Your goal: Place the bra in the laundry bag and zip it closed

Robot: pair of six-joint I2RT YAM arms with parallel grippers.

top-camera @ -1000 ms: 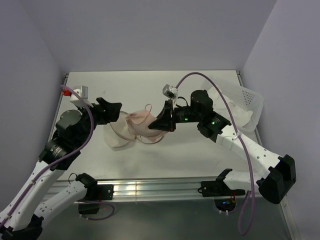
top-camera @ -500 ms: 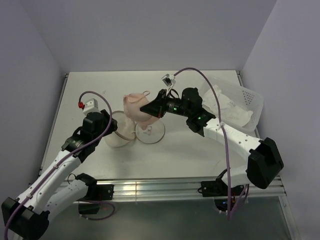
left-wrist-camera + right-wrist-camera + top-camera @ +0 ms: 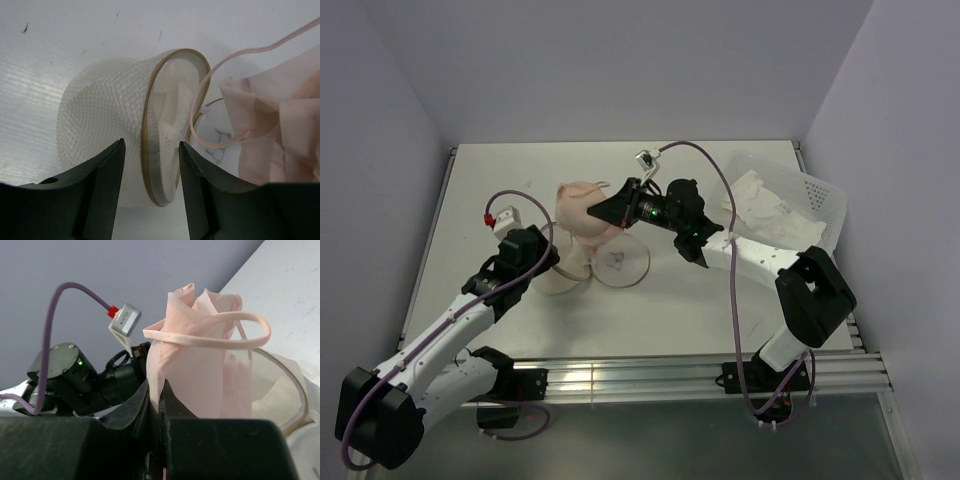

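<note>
Overhead, the left wrist hides its own fingertips. The wrist camera shows the left gripper (image 3: pixel 151 145) with fingers apart, straddling the tan rim of the laundry bag (image 3: pixel 100 110) without pinching it. I can't read the bag's interior, only pale folds.

The bag is soft whitish mesh, a squat cylinder on its side on the table (image 3: pixel 710 300). Its mouth is tipped right and its axis runs left-right. Its round lid (image 3: pixel 620 265) lies flat just right of it.

My right gripper (image 3: pixel 159 390) is clamped together on the bra (image 3: pixel 200 355), which is thin, bunched pink fabric with one strap looping across. It is held up over the far side of bag and lid, outside the bag, and its lower part is cut off behind my fingers. A perforated plastic bin (image 3: pixel 815 200) sits far right.
</note>
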